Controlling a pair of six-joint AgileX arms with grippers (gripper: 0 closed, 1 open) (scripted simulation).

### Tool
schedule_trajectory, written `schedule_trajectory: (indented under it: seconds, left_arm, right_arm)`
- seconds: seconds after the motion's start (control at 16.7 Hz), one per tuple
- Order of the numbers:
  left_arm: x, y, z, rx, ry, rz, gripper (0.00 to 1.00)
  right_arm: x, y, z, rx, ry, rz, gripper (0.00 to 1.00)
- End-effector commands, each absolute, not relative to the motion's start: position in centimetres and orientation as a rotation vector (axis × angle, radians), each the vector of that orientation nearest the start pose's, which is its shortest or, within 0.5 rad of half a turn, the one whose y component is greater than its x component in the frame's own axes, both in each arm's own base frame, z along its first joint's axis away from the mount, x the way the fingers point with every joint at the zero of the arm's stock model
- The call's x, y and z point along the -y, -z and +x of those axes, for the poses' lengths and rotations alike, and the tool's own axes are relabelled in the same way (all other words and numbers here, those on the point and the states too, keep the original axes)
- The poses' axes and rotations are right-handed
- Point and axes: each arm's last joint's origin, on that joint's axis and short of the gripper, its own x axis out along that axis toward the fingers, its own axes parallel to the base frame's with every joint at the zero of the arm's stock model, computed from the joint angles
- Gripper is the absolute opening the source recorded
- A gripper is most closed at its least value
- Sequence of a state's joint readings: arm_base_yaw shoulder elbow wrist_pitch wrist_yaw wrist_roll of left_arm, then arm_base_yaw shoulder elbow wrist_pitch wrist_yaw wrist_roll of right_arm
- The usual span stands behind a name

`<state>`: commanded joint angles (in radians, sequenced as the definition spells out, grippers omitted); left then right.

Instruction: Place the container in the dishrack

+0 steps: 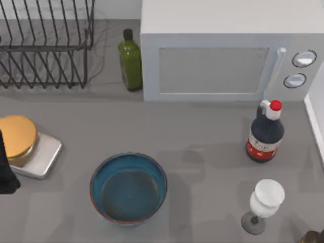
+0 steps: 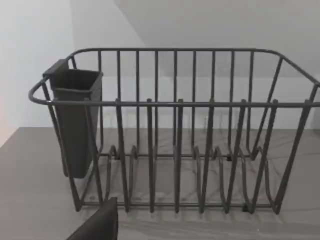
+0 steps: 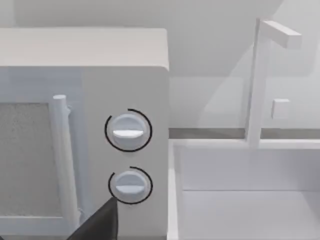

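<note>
Your left gripper [image 1: 6,177] sits at the table's left edge, and you cannot tell whether its fingers are parted; the container [image 1: 128,188] lies well off to its right, untouched, with the dishrack [image 1: 45,45] just beyond the gripper at the back. The right arm is parked at the near right corner. Reaching over, you risk clipping the gold-lidded jar [image 1: 17,136] just beside the gripper, or pinching the bowl's thin rim so it tips.
</note>
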<state>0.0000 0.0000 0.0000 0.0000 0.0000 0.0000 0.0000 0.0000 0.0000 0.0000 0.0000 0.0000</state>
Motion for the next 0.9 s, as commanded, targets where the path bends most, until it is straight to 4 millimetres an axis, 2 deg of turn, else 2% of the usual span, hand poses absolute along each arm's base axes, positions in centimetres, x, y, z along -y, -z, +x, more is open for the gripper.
schedule_trajectory:
  seconds: [0.24, 0.36, 0.54, 0.72, 0.9]
  left_arm:
    - [0.3, -16.6, 10.6, -0.025, 0.020, -0.018, 1.00]
    - [0.8, -17.9, 10.7, -0.085, 0.060, -0.056, 1.00]
    - [1.8, -21.2, 11.3, -0.237, 0.137, -0.134, 1.00]
    - [3.8, -24.5, 13.5, -0.477, 0.205, -0.201, 1.00]
    - [7.1, -26.6, 17.1, -0.778, 0.234, -0.224, 1.00]
  right_arm:
    - [0.1, -16.0, 10.6, 0.000, 0.000, 0.000, 1.00]
    - [0.1, -16.0, 10.6, 0.000, 0.000, 0.000, 1.00]
    - [0.1, -16.0, 10.6, 0.000, 0.000, 0.000, 1.00]
    - [0.1, -16.0, 10.6, 0.000, 0.000, 0.000, 1.00]
    - [0.1, -16.0, 10.6, 0.000, 0.000, 0.000, 1.00]
